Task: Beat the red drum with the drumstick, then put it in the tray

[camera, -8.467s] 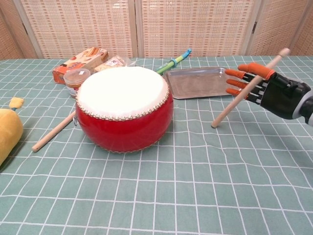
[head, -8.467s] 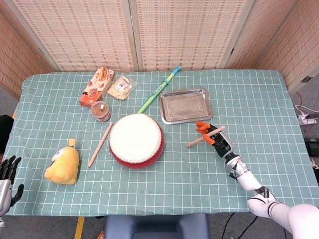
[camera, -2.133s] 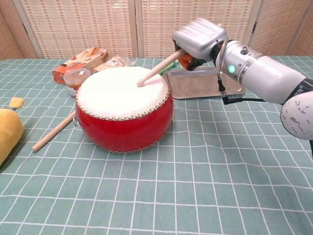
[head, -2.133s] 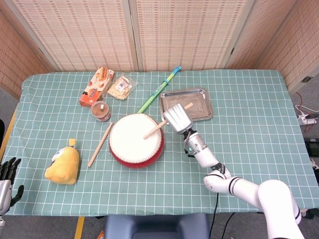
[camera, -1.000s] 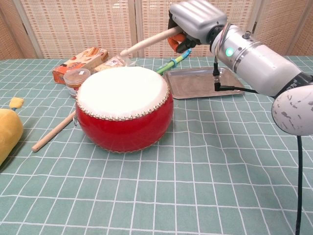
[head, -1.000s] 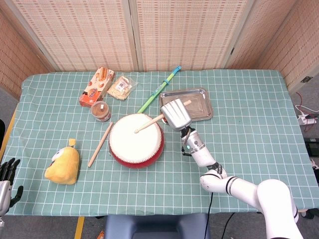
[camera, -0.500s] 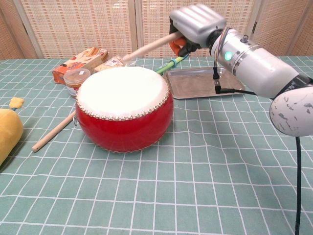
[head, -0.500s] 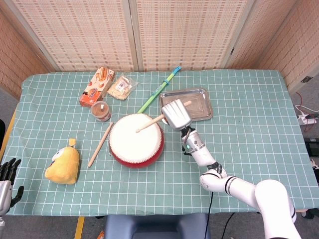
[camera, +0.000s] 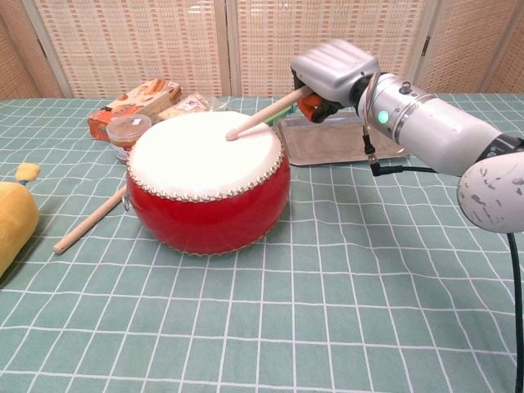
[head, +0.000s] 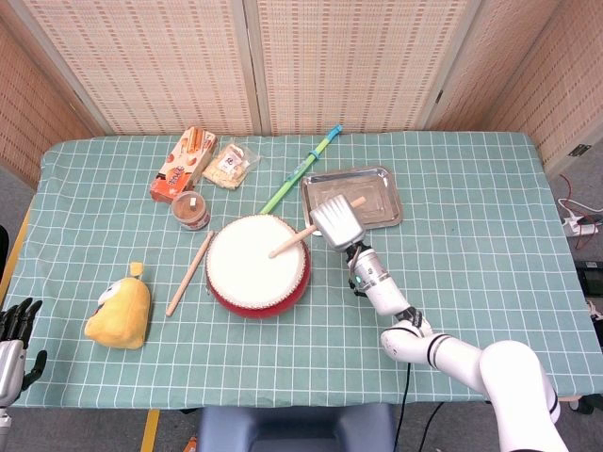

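A green checked table [head: 490,245] is seen from above in the head view and from low at the front in the chest view. Near the table's centre sits the red drum [head: 257,266] [camera: 208,180], its white skin facing up.

The right hand [head: 338,224] [camera: 330,71] hovers at the drum's 3 o'clock edge, its fingers wrapped around a wooden drumstick [head: 300,236] [camera: 264,110]. The stick slants down and to the left, and its tip rests on or just over the drum skin. The chest view shows orange fingertips [camera: 309,105] curled under the stick; the head view shows only the grey back of the hand.

Just beyond the hand, at the drum's 2 o'clock, lies a shiny metal tray [head: 377,193] [camera: 336,139]. A green and blue stick [head: 300,169] [camera: 288,106] lies at the drum's 1 o'clock. A second wooden stick [head: 189,273] [camera: 90,220] lies flat at 9 o'clock, just beside the drum.

At the drum's 11 o'clock are a small round tub [head: 191,210] [camera: 128,129], an orange snack box [head: 183,165] [camera: 135,101] and a clear snack bag [head: 230,164] [camera: 193,104]. A yellow plush toy [head: 121,312] [camera: 15,221] lies at 8 o'clock; the chest view shows only part of it.

Only the head view shows the left hand [head: 13,331], dark, at the picture's lower left corner off the table, its fingers spread and holding nothing.
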Robot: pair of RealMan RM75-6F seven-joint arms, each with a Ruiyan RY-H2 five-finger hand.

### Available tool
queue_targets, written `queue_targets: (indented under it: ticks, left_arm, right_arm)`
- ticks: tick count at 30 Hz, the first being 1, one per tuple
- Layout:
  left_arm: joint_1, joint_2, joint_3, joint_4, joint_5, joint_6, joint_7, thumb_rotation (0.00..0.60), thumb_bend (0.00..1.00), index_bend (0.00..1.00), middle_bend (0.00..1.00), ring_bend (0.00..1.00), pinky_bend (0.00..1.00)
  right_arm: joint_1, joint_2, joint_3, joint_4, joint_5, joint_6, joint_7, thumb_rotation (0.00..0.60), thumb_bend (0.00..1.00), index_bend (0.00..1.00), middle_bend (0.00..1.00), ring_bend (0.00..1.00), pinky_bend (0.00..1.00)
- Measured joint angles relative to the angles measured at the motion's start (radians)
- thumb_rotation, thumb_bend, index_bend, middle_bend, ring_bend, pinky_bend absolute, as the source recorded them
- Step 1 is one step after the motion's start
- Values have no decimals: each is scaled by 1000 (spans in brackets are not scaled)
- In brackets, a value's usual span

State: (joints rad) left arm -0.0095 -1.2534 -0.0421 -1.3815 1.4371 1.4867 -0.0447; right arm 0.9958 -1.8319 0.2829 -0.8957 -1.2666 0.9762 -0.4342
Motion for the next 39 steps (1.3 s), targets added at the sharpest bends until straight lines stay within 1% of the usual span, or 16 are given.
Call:
queue_targets:
  ticks: [2,6,8,11,16,19,23,28,32,34,39]
  left_arm:
    - [0,1,-1,-1,0,1,0,600,396,21,0,0,0]
    - [-1,3,-1,-4,2,3,0,600,396,21,0,0,0]
    - [-1,3,0,-5,3,3,1,600,396,21,0,0,0]
    - [0,3,0,-7,2,3,2,600,396,21,0,0,0]
    - [2,3,2,-7,-2,1,7,600,396,21,0,0,0]
    - [3,4,2,-7,-3,3,7,600,396,21,0,0,0]
    - [6,5,1,-7,-3,7,4,600,396,21,0,0,0]
    - [7,5,2,-8,1,11,2,600,396,21,0,0,0]
    - [8,5,3,-10,1,12,4,600,396,21,0,0,0]
    - [9,6,4,-12,1,12,5,600,396,21,0,0,0]
    - [13,11,4,-19,-3,16,13,600,395,21,0,0,0]
  right_arm:
    - [-1,3,10,-10,-5,22,34,600,840,1000,987,1000,1000]
    - [-3,21,41,-51,-27,94,148,600,840,1000,987,1000,1000]
    - [-4,28,45,-64,-31,114,171,600,840,1000,988,1000,1000]
    - [-7,31,36,-62,-27,95,152,600,840,1000,987,1000,1000]
    - [-10,22,-2,-30,2,-3,53,600,841,1000,987,1000,1000]
    - [-12,12,-18,-5,15,-28,13,600,843,1000,988,1000,1000]
    - [-14,10,-2,-9,15,-1,55,600,842,1000,987,1000,1000]
    - [-25,25,38,-13,26,35,149,600,843,1000,988,1000,1000]
    - [-35,24,56,32,67,3,200,600,842,1000,987,1000,1000]
    - [-38,15,62,73,86,-25,234,600,843,1000,987,1000,1000]
    - [-32,-23,63,215,104,-88,297,600,827,1000,988,1000,1000]
